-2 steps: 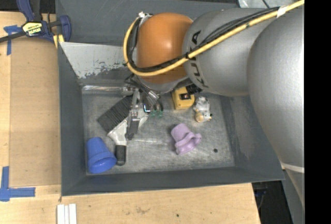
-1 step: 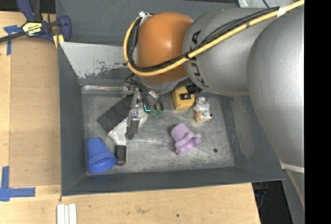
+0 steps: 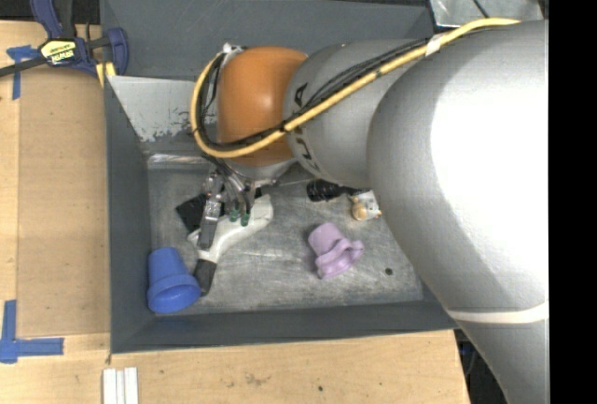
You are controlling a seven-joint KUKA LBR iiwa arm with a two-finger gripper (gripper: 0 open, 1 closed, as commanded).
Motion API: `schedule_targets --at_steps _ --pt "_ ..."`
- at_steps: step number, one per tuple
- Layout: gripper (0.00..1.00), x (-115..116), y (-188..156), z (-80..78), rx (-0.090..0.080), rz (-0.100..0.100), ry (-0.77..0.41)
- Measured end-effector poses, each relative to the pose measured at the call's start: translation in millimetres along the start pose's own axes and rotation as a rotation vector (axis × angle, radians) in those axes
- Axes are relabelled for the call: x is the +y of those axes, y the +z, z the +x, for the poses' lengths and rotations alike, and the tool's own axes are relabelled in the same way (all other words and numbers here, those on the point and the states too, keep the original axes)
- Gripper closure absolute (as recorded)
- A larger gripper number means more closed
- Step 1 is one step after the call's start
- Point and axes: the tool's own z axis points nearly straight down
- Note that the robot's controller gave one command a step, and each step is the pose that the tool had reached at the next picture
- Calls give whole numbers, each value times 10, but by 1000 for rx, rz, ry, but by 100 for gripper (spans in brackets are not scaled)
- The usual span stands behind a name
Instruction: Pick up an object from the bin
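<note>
Grey arm [image 3: 448, 160] bulk nearest; gripper [image 3: 229, 206] low over white, black-tipped tool [image 3: 227, 236] lying diagonal toward blue cup [image 3: 171, 283]; grip state unreadable.

I have bare floor between the white flat piece [image 3: 233, 227] and the purple lump [image 3: 333, 250], running on along the near wall of the bin [image 3: 280, 323]; that is my widest lane. The blue cup [image 3: 171, 281] blocks the near left corner, just beside the white piece's dark end; the arm [image 3: 448, 141] covers the far right; a small black part [image 3: 322, 191] and a pale bit [image 3: 366, 206] sit at its edge.
</note>
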Motion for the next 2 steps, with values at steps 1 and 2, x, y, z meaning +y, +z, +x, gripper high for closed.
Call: schedule_targets --at_steps 1,2 --pt "100 0 0 0 0 0 0" --pt "100 -67 -1407 25 -15 -3 -16"
